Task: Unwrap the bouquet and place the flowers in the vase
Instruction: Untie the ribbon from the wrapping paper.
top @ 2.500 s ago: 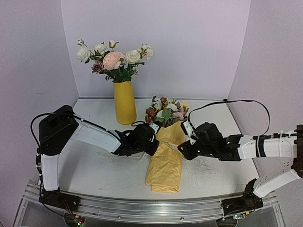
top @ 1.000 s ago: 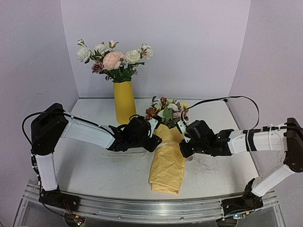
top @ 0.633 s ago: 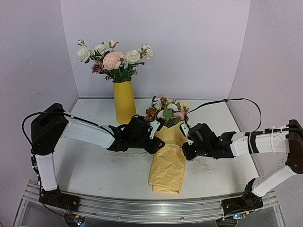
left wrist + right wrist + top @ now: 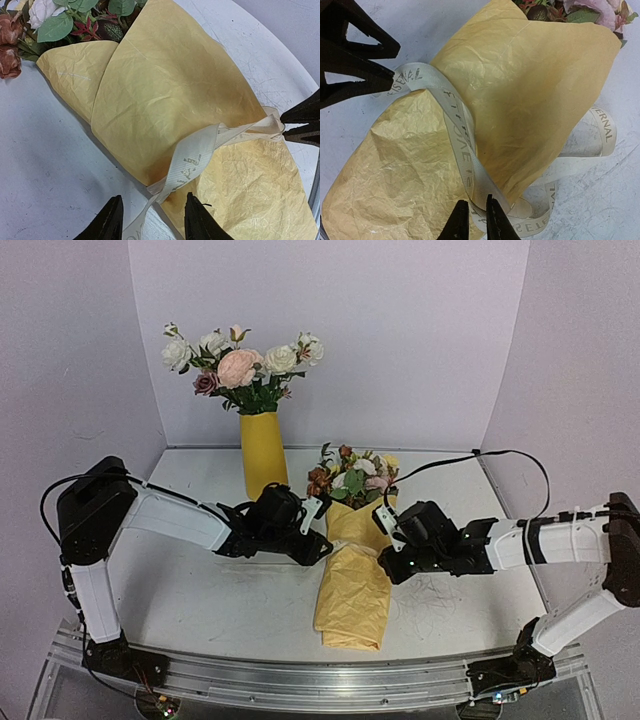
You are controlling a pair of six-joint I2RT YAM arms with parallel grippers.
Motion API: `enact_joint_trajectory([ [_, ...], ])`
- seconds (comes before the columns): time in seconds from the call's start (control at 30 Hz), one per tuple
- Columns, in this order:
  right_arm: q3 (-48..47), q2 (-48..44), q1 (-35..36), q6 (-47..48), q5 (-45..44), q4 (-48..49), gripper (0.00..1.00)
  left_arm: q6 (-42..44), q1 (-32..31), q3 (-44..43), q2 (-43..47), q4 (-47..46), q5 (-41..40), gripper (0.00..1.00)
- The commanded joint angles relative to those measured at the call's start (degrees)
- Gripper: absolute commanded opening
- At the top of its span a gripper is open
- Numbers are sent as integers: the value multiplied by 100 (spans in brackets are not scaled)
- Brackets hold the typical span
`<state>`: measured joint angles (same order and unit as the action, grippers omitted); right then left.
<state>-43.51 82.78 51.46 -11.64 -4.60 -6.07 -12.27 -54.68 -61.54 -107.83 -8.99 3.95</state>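
One bouquet (image 4: 352,560) lies flat on the table (image 4: 200,600) between both tools. We see its ribbon (image 4: 192,160) pass loosely through our half-open left tool (image 4: 154,197), while our right tool (image 4: 477,200), opposite, pinches it nearly closed.

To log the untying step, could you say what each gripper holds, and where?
The right gripper pinches the ribbon beside the bouquet; the left gripper holds nothing.
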Motion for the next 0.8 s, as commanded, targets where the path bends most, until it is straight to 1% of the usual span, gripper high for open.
enact_joint_trajectory([
  [0.0, -252, 127, 16, 73, 182, -74, 15, -30, 36, 42, 163, 20, 180, 43],
  [0.13, -296, 255, 22, 128, 101, -101, 15, -21, 33, -26, 131, 20, 251, 42],
  [0.17, -326, 315, 19, 148, 112, -112, 13, -9, 36, -56, 115, 20, 256, 41],
  [0.23, -370, 376, 18, 174, 105, -152, 13, 1, 36, -83, 105, 20, 256, 40],
  [0.27, -380, 405, 17, 178, 90, -167, 14, 11, 34, -100, 98, 20, 267, 39],
  [0.3, -414, 434, 19, 194, 40, -196, 18, 29, 36, -118, 83, 27, 281, 39],
  [0.43, -480, 455, 17, 298, -50, -202, 26, 32, 31, -158, 52, 29, 300, 38],
  [0.57, -619, 568, 18, 426, -21, -227, 29, 41, 36, -157, 84, 28, 276, 38],
  [0.67, -687, 658, 19, 481, 56, -233, 29, 56, 36, -157, 109, 42, 249, 38],
  [0.77, -732, 755, 22, 503, 86, -228, 25, 71, 36, -168, 114, 47, 255, 38],
])
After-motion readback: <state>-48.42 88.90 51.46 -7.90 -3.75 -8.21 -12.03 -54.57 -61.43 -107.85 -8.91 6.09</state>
